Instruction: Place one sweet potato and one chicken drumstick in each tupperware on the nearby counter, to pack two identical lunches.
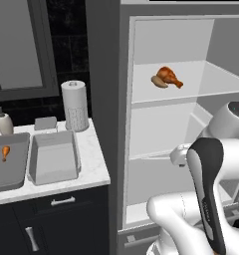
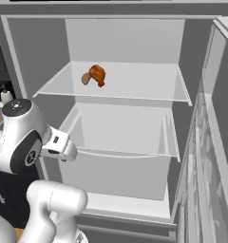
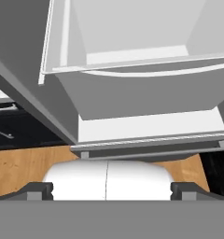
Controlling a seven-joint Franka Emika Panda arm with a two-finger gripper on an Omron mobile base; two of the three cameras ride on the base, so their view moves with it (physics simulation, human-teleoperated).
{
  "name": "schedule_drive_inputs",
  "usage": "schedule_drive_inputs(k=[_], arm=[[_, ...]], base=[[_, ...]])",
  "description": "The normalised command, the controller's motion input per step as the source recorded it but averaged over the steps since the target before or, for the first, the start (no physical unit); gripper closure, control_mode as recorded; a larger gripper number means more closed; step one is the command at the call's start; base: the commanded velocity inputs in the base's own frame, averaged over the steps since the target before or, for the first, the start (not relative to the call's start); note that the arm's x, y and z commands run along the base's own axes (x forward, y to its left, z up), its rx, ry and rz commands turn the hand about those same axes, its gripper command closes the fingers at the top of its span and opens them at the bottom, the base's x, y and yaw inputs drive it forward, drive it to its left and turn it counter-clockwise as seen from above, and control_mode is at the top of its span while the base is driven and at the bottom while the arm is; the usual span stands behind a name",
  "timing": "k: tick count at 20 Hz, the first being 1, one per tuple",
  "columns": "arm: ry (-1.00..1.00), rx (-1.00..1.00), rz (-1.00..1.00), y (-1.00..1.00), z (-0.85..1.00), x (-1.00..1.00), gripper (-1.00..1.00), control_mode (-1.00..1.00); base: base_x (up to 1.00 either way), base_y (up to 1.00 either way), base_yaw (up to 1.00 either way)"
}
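While you look over the arm into the open fridge (image 2: 120, 42), a chicken drumstick (image 1: 168, 76) lies on the upper shelf (image 1: 211, 79), with a brownish sweet potato (image 1: 160, 82) just beside it and touching it on the left. To the left of the fridge, the marble desk (image 1: 94, 164) carries two grey tupperware trays side by side: the nearer tupperware (image 1: 53, 158) stands next to the fridge wall with nothing visible inside, and the farther tupperware (image 1: 14, 174) at the frame's left edge holds a second drumstick (image 1: 5, 152). Behind them you see a paper towel roll (image 1: 75, 105), a soap bottle (image 1: 4, 122) and a small grey sponge (image 1: 46, 123). From the hand camera, the gripper (image 3: 112, 191) points at the lower fridge drawer (image 3: 142, 88) and the wooden floor (image 3: 20, 170); its jaws stand spread wide apart, released and grasping nothing.
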Motion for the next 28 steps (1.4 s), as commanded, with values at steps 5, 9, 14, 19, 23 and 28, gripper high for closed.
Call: schedule_drive_inputs(k=[5,9,14,19,23,28], arm=[[0.0,0.0,0.0,0.0,0.0,0.0,-1.0,1.0],[0.0,0.0,0.0,0.0,0.0,0.0,-1.0,1.0],[0.0,0.0,0.0,0.0,0.0,0.0,-1.0,1.0],[0.0,0.0,0.0,0.0,0.0,0.0,-1.0,1.0],[-0.19,-0.01,0.04,0.0,0.13,0.01,-1.0,-1.0],[-0.47,-0.06,0.1,0.0,0.61,0.03,-1.0,-1.0]], base=[[0.0,-0.58,-0.12],[0.03,-0.36,-0.09],[0.0,0.0,0.0],[0.0,0.0,0.0],[0.0,0.0,0.04],[0.0,0.0,0.0]])
